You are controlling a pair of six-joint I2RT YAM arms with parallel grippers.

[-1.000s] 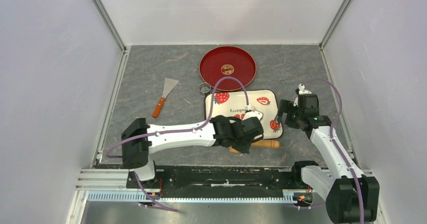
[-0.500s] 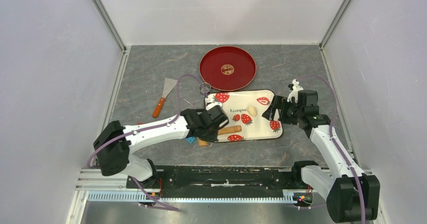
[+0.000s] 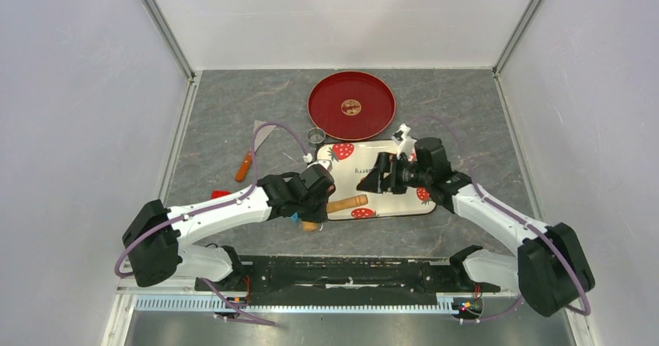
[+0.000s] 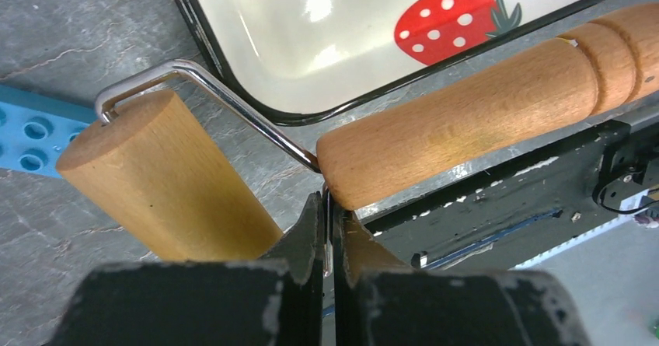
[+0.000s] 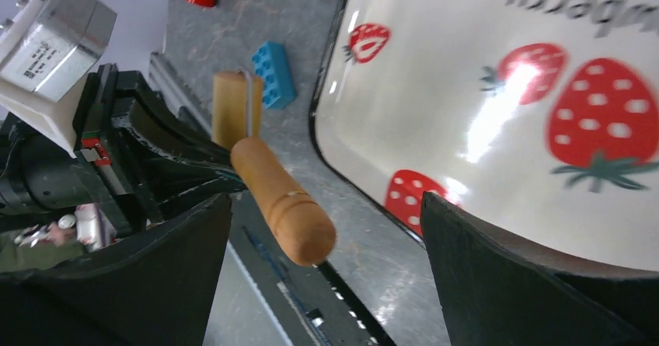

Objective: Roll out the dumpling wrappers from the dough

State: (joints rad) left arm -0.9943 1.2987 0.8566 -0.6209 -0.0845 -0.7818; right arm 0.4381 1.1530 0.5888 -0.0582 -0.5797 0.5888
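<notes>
your left hand (image 4: 328,210) pinches the rolling pin (image 4: 474,105) by its wire, handle running right along the tray's (image 3: 388,214) near rim; right hand (image 3: 381,176), wide open and empty, hovers over the tray.

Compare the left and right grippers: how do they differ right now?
The left gripper is shut on the roller by its wire frame; the right gripper is open and empty. The left sits off the near-left corner of the tray; the right hovers over the tray. Both have black fingers.
</notes>
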